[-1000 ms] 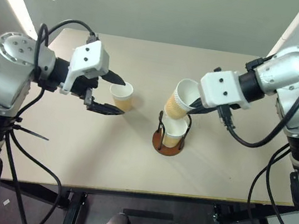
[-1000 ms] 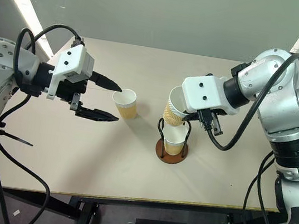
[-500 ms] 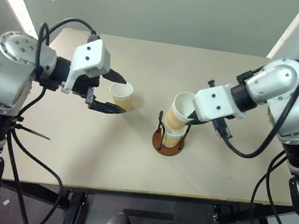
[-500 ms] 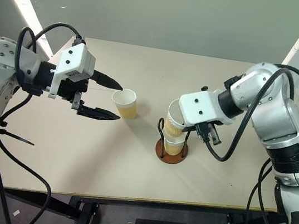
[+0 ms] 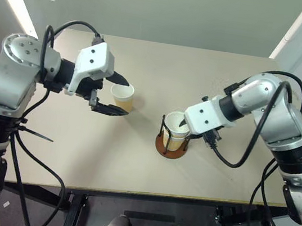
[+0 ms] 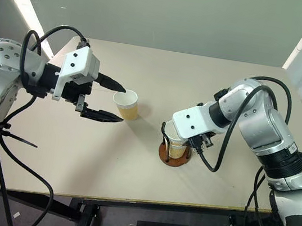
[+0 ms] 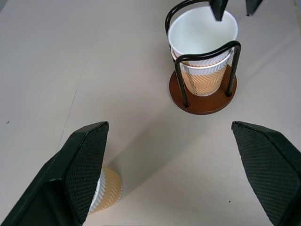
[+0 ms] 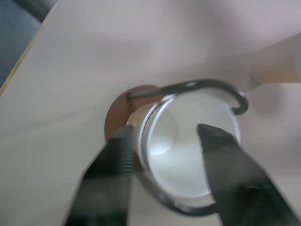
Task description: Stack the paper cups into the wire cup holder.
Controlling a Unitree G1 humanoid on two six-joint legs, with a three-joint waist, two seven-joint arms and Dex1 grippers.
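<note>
R gripper (image 5: 183, 122) at wire cup holder (image 5: 172, 139), 2 cups nested inside; L gripper (image 5: 120, 95) by the lone cup.
Holder stands mid table (image 5: 131, 167); stacked cups (image 7: 203, 40) sit upright within the wire loops on the brown disc base. R fingers (image 8: 111, 165) slightly apart, one inside the top cup's rim, one outside, not clamped on it. 3rd cup (image 5: 122, 97) upright on table, well apart from holder, below the L fingers (image 7: 77, 165), which are wide apart and not touching it.
</note>
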